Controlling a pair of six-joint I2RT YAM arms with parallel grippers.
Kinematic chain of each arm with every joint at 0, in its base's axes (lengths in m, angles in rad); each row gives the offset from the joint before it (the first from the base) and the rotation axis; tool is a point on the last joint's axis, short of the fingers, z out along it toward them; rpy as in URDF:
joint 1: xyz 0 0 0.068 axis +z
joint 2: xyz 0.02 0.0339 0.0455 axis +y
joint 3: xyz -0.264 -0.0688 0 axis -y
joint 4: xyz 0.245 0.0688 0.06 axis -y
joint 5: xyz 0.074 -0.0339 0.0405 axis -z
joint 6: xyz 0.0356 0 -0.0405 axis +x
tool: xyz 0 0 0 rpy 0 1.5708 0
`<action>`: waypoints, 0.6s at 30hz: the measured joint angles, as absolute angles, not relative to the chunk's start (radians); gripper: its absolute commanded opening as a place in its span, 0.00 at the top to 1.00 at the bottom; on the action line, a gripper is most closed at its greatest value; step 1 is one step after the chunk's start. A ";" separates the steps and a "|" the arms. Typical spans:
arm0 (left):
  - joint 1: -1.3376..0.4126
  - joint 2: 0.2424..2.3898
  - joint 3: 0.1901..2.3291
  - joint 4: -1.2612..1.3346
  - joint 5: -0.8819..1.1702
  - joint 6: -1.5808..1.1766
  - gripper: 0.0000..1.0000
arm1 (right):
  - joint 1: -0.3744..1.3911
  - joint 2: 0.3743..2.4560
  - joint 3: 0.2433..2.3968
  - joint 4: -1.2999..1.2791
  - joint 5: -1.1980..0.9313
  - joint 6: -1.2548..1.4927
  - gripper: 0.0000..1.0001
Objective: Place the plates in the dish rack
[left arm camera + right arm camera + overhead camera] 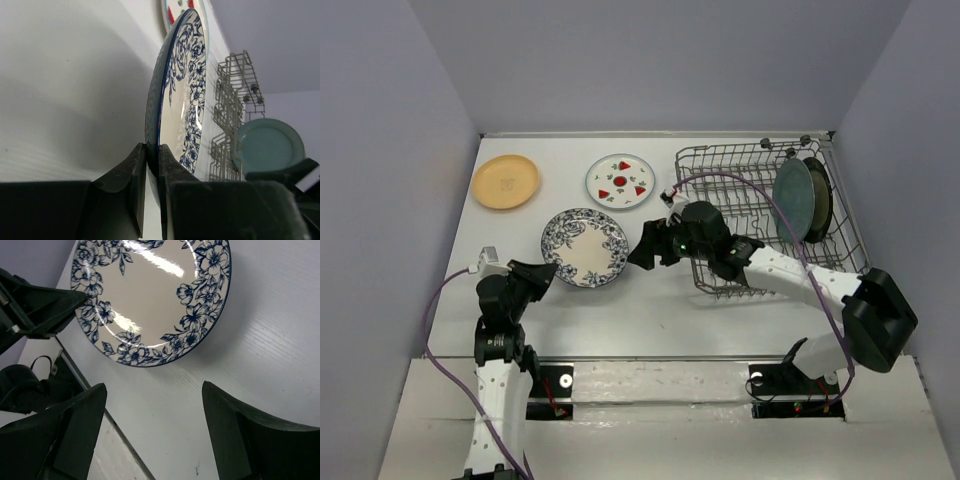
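- L gripper (152,157) – fingers pinched on floral plate (585,247) rim, centre-left of top view.
- R gripper (155,390) – fingers wide, holding nothing, near that plate's right edge.
- Rack (720,158) upper right: teal plate (792,198) and brown-rim plate (820,190) upright inside.
- Orange plate (505,182) and fruit plate (620,182) lie flat, upper left; orange's centre mark is unreadable.

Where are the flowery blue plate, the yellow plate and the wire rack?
flowery blue plate (585,247): overhead view, its pale centre.
yellow plate (505,182): overhead view, its middle.
wire rack (735,182): overhead view, bare tines in its left half.
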State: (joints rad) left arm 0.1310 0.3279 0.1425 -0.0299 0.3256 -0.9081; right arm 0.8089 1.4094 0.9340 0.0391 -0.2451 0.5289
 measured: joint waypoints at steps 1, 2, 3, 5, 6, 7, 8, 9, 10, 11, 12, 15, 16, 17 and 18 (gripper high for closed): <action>0.130 0.324 0.152 -0.032 0.348 -0.909 0.94 | 0.805 1.427 0.941 0.039 -0.239 0.529 0.18; 0.130 0.324 0.160 -0.030 0.367 -0.910 0.94 | 0.797 1.436 0.941 0.039 -0.236 0.529 0.18; 0.128 0.326 0.169 -0.024 0.396 -0.915 0.94 | 0.791 1.442 0.941 0.038 -0.232 0.529 0.18; 0.126 0.327 0.183 -0.015 0.432 -0.923 0.94 | 0.763 1.449 0.941 0.037 -0.224 0.527 0.18; 0.125 0.327 0.192 -0.009 0.455 -0.926 0.94 | 0.746 1.449 0.941 0.037 -0.224 0.527 0.18; 0.124 0.329 0.201 -0.003 0.476 -0.929 0.94 | 0.733 1.448 0.941 0.039 -0.223 0.527 0.18; 0.123 0.330 0.213 0.007 0.498 -0.933 0.94 | 0.719 1.448 0.941 0.039 -0.224 0.527 0.18; 0.120 0.331 0.224 0.019 0.522 -0.936 0.94 | 0.708 1.448 0.941 0.038 -0.226 0.527 0.18; 0.118 0.333 0.229 0.042 0.542 -0.943 0.94 | 0.695 1.448 0.941 0.038 -0.229 0.526 0.18; 0.117 0.334 0.231 0.059 0.555 -0.949 0.94 | 0.690 1.448 0.941 0.038 -0.236 0.524 0.18; 0.114 0.339 0.232 0.086 0.577 -0.958 0.94 | 0.687 1.448 0.941 0.039 -0.244 0.522 0.19; 0.112 0.352 0.232 0.144 0.630 -0.979 0.94 | 0.688 1.448 0.941 0.038 -0.274 0.520 0.19; 0.110 0.355 0.233 0.157 0.644 -0.984 0.94 | 0.688 1.448 0.941 0.038 -0.283 0.520 0.21; 0.106 0.356 0.233 0.164 0.655 -0.986 0.94 | 0.688 1.448 0.941 0.038 -0.289 0.520 0.25; 0.104 0.358 0.234 0.170 0.665 -0.986 0.94 | 0.688 1.448 0.941 0.038 -0.294 0.519 0.28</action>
State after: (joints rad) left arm 0.1040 0.3576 0.2337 0.1696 0.6647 -0.9863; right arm 0.6884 1.4475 0.9413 0.0383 -0.2935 0.5194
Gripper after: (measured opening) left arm 0.210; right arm 0.809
